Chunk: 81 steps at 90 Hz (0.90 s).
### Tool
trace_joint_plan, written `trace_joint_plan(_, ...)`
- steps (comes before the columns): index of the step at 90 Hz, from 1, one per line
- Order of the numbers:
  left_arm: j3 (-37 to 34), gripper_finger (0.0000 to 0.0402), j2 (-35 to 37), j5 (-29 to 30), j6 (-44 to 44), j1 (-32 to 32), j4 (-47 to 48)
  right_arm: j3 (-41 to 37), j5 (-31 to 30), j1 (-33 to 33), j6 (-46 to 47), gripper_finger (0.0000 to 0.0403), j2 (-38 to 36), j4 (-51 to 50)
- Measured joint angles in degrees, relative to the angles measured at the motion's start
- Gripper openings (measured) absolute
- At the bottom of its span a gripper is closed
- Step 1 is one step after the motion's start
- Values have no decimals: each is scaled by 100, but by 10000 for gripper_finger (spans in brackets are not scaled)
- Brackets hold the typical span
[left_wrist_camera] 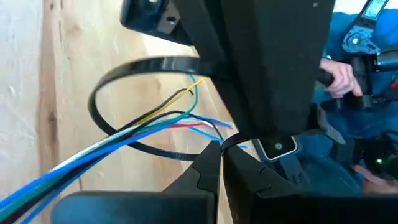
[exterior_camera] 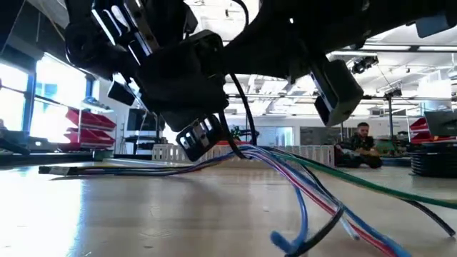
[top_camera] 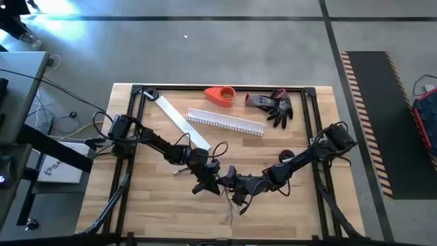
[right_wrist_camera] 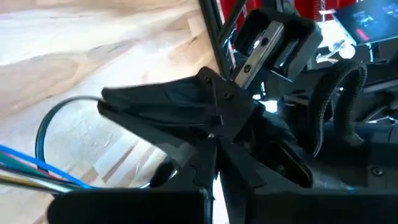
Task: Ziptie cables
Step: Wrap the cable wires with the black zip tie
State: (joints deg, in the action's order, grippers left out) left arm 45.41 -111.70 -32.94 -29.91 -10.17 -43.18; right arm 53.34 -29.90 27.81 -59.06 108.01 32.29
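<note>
Nearest me, the cables point(exterior_camera: 314, 196) trail across the table's point(top_camera: 157, 212) front middle, their bundle running through a black zip-tie loop point(left_wrist_camera: 134, 68). Both grippers meet just above them: my left gripper point(left_wrist_camera: 221, 152) looks pinched on the zip tie's strap, and I cannot tell about the right gripper point(right_wrist_camera: 214, 155). Farther back lie a white slotted channel point(top_camera: 225, 122), a red tape roll point(top_camera: 220, 95) and a glove point(top_camera: 273, 104).

Cables point(left_wrist_camera: 118, 140) run blue, green, red, yellow, white and black; the zip tie point(left_wrist_camera: 118, 81) is black, on a pale wood-grain table point(top_camera: 157, 212).
</note>
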Motion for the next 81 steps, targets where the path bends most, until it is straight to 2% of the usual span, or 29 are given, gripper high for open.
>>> trace_joint_plan(12, 0, 0, 0, 67, 11, 0, 17, 0, -34, -7, 537, 0, 0, -13)
trace_joint_plan(31, 0, 0, 0, 71, 13, -2, 39, 0, -52, -13, 669, 8, 0, -111)
trace_joint_plan(64, 0, 0, 0, 83, 13, -2, 54, 0, -91, -17, 1139, 121, 2, -691)
trace_joint_plan(74, 0, 0, 0, 82, 13, -2, 52, 0, -114, -4, 1391, 141, 2, -728)
trace_joint_plan(81, 0, 0, 0, 83, 13, -2, 56, 0, -416, 70, 1698, 148, -37, -783)
